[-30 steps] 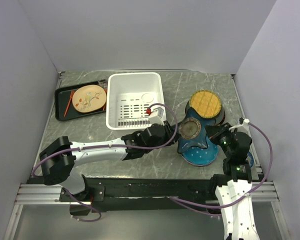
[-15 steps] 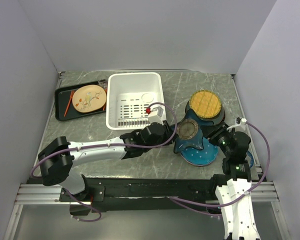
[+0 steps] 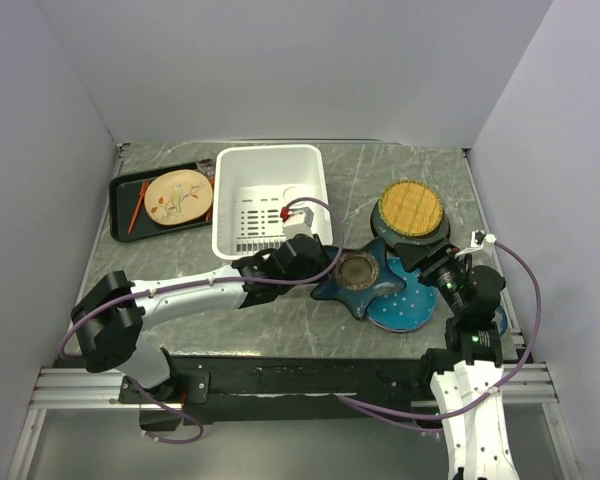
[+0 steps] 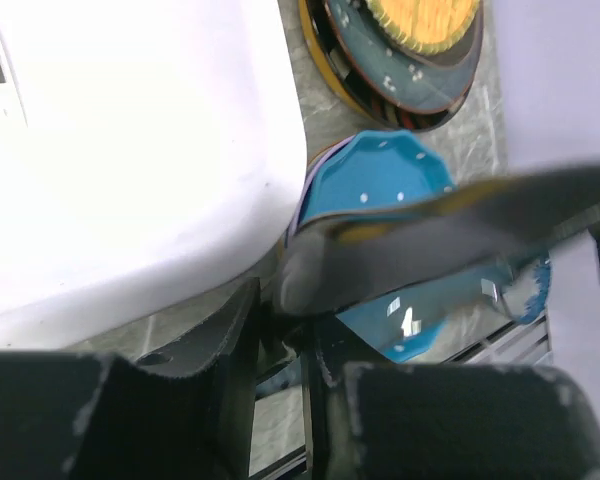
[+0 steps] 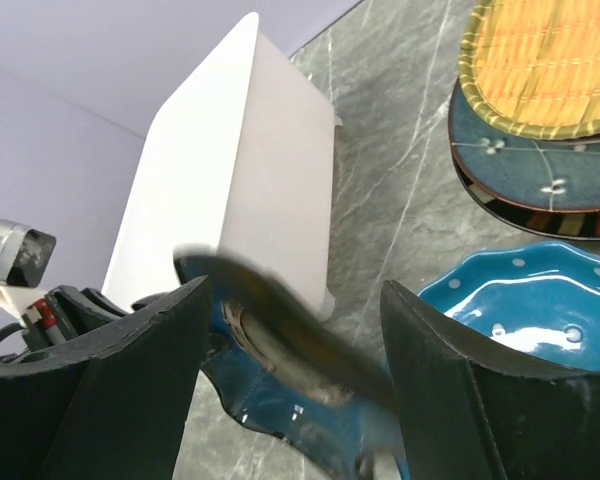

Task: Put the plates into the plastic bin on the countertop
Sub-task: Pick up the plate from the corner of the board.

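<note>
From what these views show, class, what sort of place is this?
Probably a mock kitchen counter inside a test booth: a marbled stone countertop, stacked plates near a white plastic bin, plain walls closing it in.

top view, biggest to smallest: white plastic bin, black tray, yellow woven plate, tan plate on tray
1. white plastic bin
2. flat black tray
3. yellow woven plate and tan plate: about equal

One plastic bin. Right of it, plates visible: blue star plate, teal dotted plate, yellow woven plate, dark teal plate. Left of it: one black tray, one patterned plate.
</note>
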### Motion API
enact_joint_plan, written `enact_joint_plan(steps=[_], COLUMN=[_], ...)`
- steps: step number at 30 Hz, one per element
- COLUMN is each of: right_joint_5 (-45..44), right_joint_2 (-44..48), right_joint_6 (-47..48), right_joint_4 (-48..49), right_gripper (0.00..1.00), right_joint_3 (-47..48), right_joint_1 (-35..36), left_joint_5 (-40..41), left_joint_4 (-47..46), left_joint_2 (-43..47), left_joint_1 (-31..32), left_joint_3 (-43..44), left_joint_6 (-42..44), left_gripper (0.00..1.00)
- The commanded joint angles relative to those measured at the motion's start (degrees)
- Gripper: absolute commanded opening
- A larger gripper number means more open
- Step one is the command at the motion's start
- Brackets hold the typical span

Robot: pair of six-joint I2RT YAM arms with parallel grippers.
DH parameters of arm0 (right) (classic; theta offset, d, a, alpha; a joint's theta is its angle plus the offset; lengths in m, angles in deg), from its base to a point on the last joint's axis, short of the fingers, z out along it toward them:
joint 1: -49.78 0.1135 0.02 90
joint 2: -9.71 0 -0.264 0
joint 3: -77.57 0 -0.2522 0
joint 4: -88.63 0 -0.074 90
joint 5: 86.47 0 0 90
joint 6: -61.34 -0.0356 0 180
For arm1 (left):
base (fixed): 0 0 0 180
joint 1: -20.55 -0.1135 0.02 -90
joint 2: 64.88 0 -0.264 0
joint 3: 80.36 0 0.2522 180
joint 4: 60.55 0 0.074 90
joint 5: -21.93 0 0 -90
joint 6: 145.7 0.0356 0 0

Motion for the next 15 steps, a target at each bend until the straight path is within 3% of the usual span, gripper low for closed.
enact_joint_plan(steps=[1, 15], right_joint_5=[1.31, 1.39], right_joint_2=[0.62, 0.44], right_joint_6=[-0.16, 0.63], right_joint_4=[3.76, 3.32], right_gripper=[0.76, 0.76], right_joint_3=[0.49, 1.54], right_joint_1=[0.28, 0.28], left_joint_5=[-0.56, -1.8], left_joint_4=[-8.87, -7.73], left_joint_2=[4.93, 5.64], left_joint_1=[0.03, 0.03], left_joint_3=[3.66, 6.03], left_joint_6=[0.13, 1.62], left_gripper=[0.01, 0.01])
